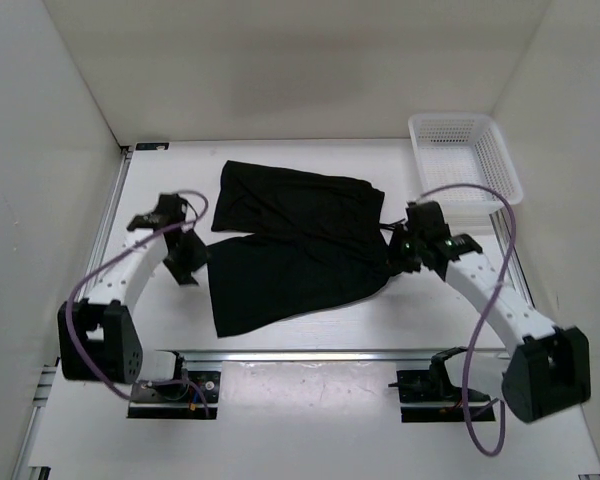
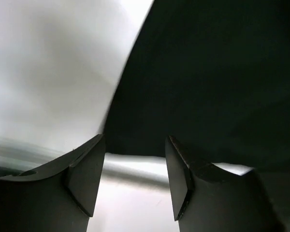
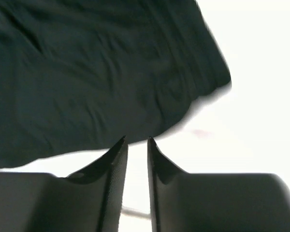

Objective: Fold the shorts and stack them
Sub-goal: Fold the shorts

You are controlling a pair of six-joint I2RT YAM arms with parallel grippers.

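Observation:
The black shorts (image 1: pixel 295 245) lie spread out in the middle of the white table, not folded, with both legs pointing left. My left gripper (image 1: pixel 187 262) stands just off their left edge. In the left wrist view it (image 2: pixel 135 140) is open with nothing between its fingers, and the shorts (image 2: pixel 208 72) fill the area ahead. My right gripper (image 1: pixel 400 252) is at the right edge of the shorts. In the right wrist view its (image 3: pixel 136 140) jaws stand a narrow gap apart with only bare table showing between them, just short of the hem of the shorts (image 3: pixel 87 72).
A white mesh basket (image 1: pixel 465 160) stands at the back right corner, close behind the right arm. White walls enclose the table on the left, back and right. A metal rail (image 1: pixel 310 355) runs along the near edge by the arm bases.

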